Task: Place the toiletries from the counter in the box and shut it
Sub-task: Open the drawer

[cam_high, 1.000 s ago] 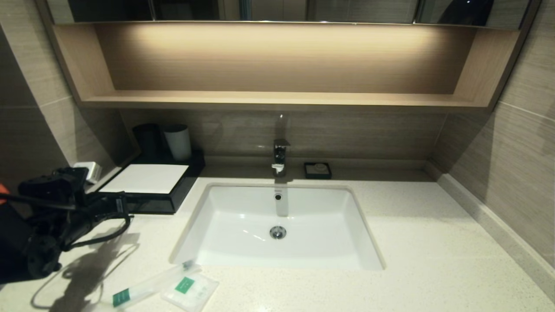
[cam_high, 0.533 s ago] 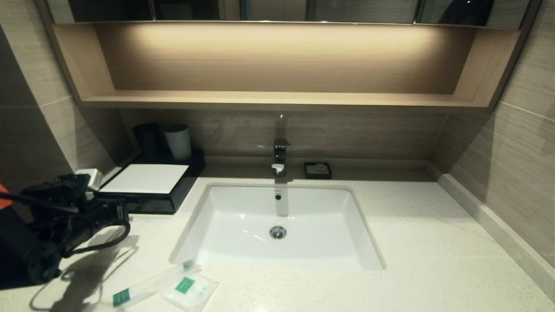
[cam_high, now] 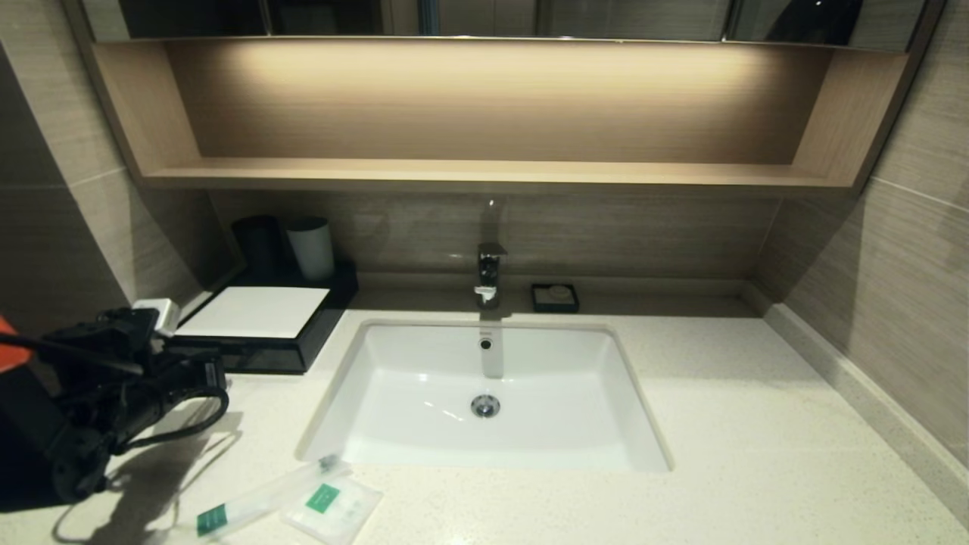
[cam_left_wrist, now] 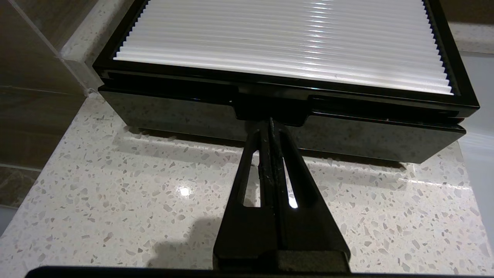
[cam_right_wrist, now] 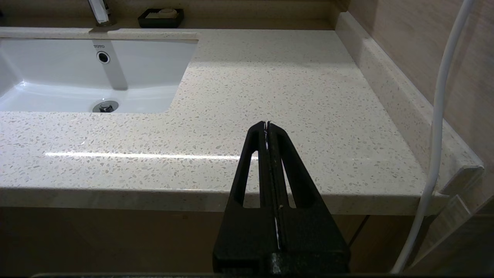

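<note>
The box (cam_high: 257, 312) stands at the counter's (cam_high: 742, 424) back left, with a white ribbed top panel (cam_left_wrist: 285, 36) and a black drawer front (cam_left_wrist: 173, 116) that looks pushed in. My left gripper (cam_left_wrist: 270, 120) is shut and empty, with its tips at the notch in the middle of the drawer front; in the head view it (cam_high: 214, 369) is just before the box. The long thin packet (cam_high: 257, 499) and the flat squarish packet (cam_high: 333, 509) lie side by side on the counter near its front edge, left of the sink (cam_high: 484, 393). My right gripper (cam_right_wrist: 267, 123) is shut and empty, over the counter's front right edge.
A black cup (cam_high: 257, 244) and a white cup (cam_high: 310, 248) stand behind the box. The tap (cam_high: 490, 276) and a small dark soap dish (cam_high: 554, 297) are at the back. A wooden shelf (cam_high: 484, 174) hangs above. A white cable (cam_right_wrist: 440, 116) runs beside the right wall.
My left arm has dropped a little and shifted slightly right in front of the box. The packets and the box have not moved.
</note>
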Robot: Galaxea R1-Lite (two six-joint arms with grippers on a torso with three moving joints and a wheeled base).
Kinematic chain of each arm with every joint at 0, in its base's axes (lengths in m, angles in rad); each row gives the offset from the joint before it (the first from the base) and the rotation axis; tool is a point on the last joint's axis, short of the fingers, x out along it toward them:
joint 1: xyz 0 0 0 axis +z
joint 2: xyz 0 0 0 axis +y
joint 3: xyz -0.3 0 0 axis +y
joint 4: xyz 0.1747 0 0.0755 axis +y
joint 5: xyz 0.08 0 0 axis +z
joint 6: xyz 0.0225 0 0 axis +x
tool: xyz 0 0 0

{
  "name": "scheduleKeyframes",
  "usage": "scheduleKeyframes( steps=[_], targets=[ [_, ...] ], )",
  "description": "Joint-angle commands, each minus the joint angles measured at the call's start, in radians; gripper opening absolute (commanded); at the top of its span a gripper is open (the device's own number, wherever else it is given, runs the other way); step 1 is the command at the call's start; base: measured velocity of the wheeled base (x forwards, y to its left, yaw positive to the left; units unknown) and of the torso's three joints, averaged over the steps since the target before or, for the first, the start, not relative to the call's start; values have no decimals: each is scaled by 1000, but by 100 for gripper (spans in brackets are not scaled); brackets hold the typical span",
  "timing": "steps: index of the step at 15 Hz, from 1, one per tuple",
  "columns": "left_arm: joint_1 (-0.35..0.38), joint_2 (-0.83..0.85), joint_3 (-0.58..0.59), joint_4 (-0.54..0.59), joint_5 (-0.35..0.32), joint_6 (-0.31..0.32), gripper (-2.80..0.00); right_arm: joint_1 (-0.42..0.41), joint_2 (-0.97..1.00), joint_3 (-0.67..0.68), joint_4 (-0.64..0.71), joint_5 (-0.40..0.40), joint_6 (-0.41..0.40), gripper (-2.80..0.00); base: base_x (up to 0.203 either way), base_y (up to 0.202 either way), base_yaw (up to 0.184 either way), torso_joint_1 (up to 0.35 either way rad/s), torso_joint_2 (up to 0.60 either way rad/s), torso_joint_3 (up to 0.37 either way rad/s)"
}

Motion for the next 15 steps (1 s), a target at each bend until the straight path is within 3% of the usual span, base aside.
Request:
scheduleKeyframes(
  steps=[1,15],
  targets=[
    [0,8,1,-8,-1,0,-280,0,1,2,0,0,0,-280,0,0,0,0,0,0],
    [-3,54,-13,-54,-2,14,-280,0,1,2,0,0,0,-280,0,0,0,0,0,0]
  ],
)
